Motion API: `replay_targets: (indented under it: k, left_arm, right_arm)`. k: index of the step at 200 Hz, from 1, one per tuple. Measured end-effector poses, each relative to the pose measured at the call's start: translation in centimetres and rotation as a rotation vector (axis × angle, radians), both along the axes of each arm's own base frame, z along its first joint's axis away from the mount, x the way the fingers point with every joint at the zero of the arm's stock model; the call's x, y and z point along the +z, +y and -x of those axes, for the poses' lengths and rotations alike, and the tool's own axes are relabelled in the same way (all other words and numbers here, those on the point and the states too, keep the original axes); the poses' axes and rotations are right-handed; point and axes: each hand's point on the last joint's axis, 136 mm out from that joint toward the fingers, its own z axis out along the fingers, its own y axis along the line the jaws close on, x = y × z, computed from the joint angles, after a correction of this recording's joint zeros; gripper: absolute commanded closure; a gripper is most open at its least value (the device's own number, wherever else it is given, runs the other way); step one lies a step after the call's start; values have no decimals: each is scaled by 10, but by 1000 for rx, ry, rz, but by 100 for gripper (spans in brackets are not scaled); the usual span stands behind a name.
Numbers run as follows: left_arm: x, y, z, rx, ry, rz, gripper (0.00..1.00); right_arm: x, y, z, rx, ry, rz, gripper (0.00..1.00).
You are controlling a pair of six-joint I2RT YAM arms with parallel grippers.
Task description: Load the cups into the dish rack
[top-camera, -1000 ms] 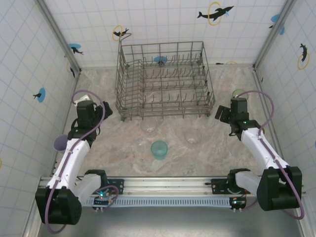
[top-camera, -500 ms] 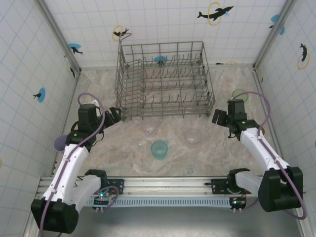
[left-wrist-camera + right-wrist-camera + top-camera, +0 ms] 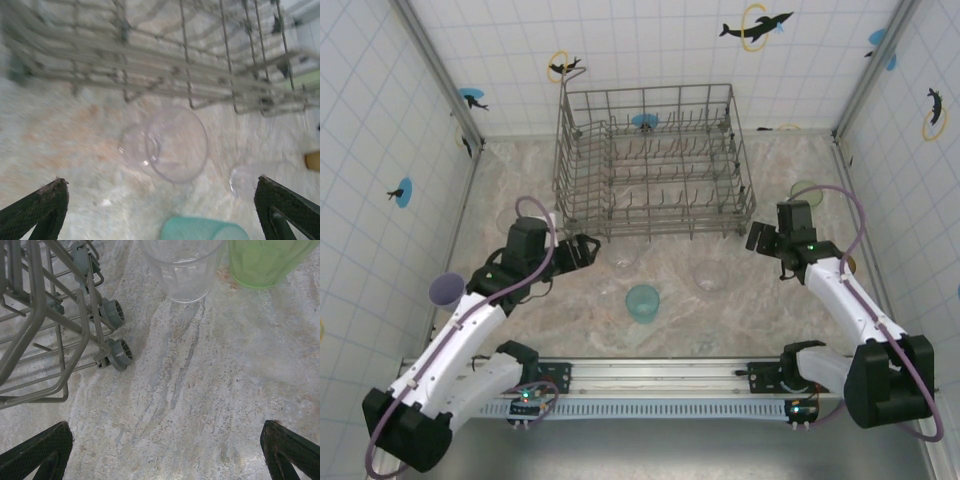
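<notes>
Watching the left gripper hang high above the table near the clear cup, I see its fingers spread wide with nothing between them; the right gripper is just as wide and empty. Every cup I can see is on the table, none in the dish rack. My worry is that this cup sits just beside the rack's front wires, so a finger could snag them, or nudge the light cup toward the teal cup. The left wrist view gives its rim and base plainly, while overhead it nearly vanishes against the marble. The right wrist view adds a second clear cup beside the green cup. Overhead I get the lavender cup by my left arm.
</notes>
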Motion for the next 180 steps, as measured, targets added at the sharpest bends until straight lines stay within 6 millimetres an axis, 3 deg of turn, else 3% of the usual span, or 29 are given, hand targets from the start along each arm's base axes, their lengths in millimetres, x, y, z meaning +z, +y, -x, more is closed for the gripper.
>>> replay_targets:
  k: [50,97,137,180]
  left_arm:
    - [-30,-43,31,-159,120,-67,2]
    - [-41,-85,55,-328,153,-166,2]
    - [-63,-80,58,-328,210,-254,4]
    - [-75,-81,61,-339,233,-298,19]
  right_arm:
    - [0,2,0,0,8,0,0]
    - [2,1,0,-2,10,4,0]
    - [5,0,-2,-6,3,9,0]
    - [5,0,-2,-5,4,8,0]
